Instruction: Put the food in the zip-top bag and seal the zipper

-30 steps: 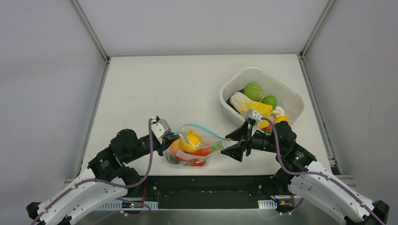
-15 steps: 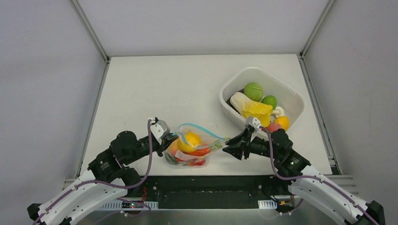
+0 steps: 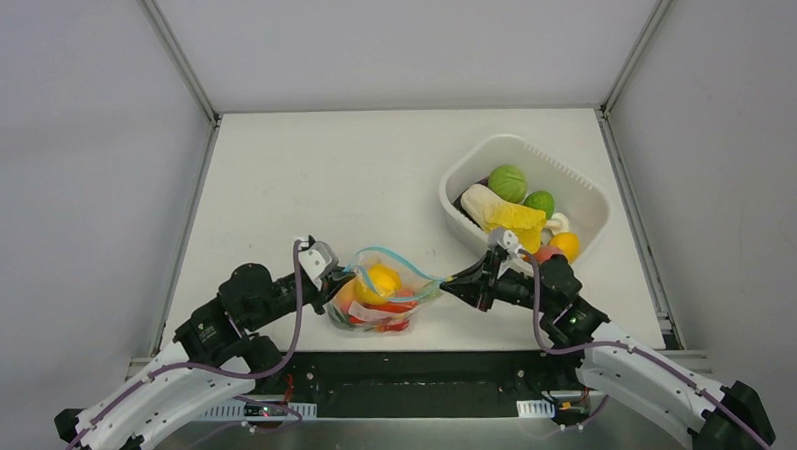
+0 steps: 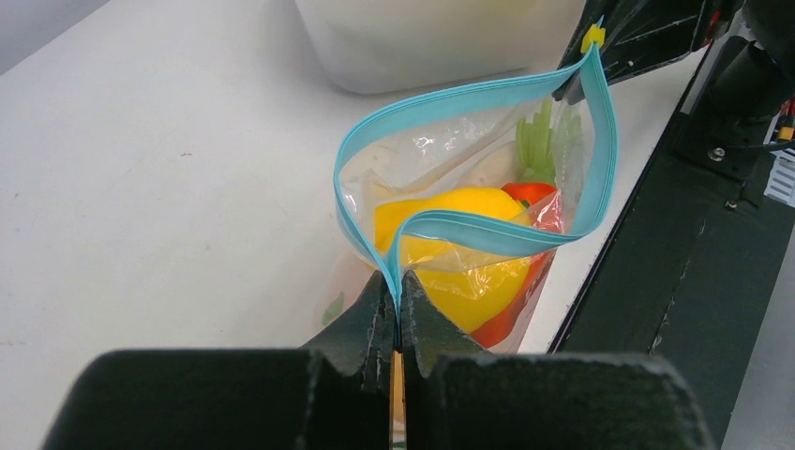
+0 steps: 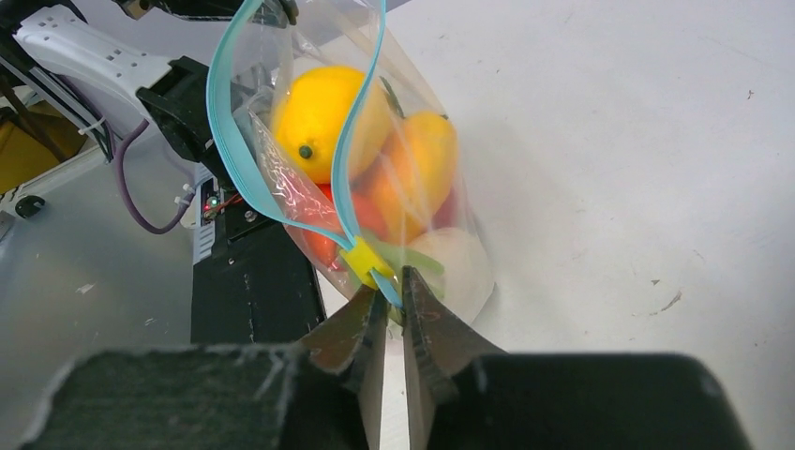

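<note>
The clear zip-top bag (image 3: pixel 387 307) lies near the table's front edge, stretched between both grippers. Its mouth gapes, the teal-blue zipper (image 4: pixel 469 98) curving open in a loop. Inside sit a yellow lemon (image 5: pixel 323 117), an orange piece (image 5: pixel 417 169) and red food (image 4: pixel 530 192). My left gripper (image 4: pixel 397 281) is shut on the zipper's left end. The right gripper (image 5: pixel 392 286) has closed on the other end, just behind the yellow slider (image 5: pixel 362 260), with the teal strip between its tips.
The white tub (image 3: pixel 455 178) stands at the back right of the bag, holding a green ball (image 3: pixel 507 181), a yellow piece (image 3: pixel 519 219) and an orange one (image 3: pixel 565 244). A black gap (image 3: pixel 430 369) runs along the table's near edge just below the bag.
The right gripper has stayed at the bag's slider end and closed from wide open onto the zipper strip. The left gripper kept its hold.
</note>
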Action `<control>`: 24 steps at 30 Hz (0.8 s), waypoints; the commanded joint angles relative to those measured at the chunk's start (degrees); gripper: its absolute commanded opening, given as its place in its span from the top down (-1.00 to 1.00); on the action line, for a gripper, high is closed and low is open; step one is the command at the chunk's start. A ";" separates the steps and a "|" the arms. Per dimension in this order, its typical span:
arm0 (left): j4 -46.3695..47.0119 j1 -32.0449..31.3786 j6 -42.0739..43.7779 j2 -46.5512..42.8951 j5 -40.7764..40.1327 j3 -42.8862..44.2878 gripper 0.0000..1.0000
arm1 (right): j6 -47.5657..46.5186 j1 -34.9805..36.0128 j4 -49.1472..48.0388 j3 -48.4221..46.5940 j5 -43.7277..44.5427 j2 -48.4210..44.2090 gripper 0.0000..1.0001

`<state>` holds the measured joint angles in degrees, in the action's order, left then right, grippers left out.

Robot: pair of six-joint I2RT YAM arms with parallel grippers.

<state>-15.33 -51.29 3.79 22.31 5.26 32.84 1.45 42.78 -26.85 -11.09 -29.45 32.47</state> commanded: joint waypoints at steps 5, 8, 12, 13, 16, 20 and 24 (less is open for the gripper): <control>0.50 0.50 -0.67 -1.97 -2.70 -0.14 1.00 | 0.45 0.03 -6.46 0.79 -0.85 -1.37 0.55; 0.39 0.49 -1.01 -2.38 -2.80 -0.14 1.00 | 0.05 0.01 -6.46 1.95 -0.97 -3.21 0.71; 0.52 0.50 -1.33 -2.62 -3.24 -0.14 1.00 | 0.13 -0.06 -6.34 1.94 -3.14 -3.82 0.71; 0.53 0.54 -1.33 -2.62 -3.43 -0.14 1.00 | 0.13 0.01 -6.16 1.74 -3.65 -3.57 0.71; 0.65 0.53 -1.35 -2.30 -3.91 -0.07 1.00 | -0.31 0.04 -5.27 1.07 -4.78 -2.64 0.77; 0.88 0.57 -1.50 -1.98 -4.88 0.07 1.00 | -0.32 -0.01 -3.92 0.16 -4.86 -1.56 0.65; 1.44 0.56 -2.08 -1.65 -4.98 0.03 1.00 | -0.52 0.05 -3.99 0.27 -4.12 -1.36 0.60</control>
<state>-16.58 -51.29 3.14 20.36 2.17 32.84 1.80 42.78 -29.23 -8.86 -32.49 31.00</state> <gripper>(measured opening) 0.011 0.213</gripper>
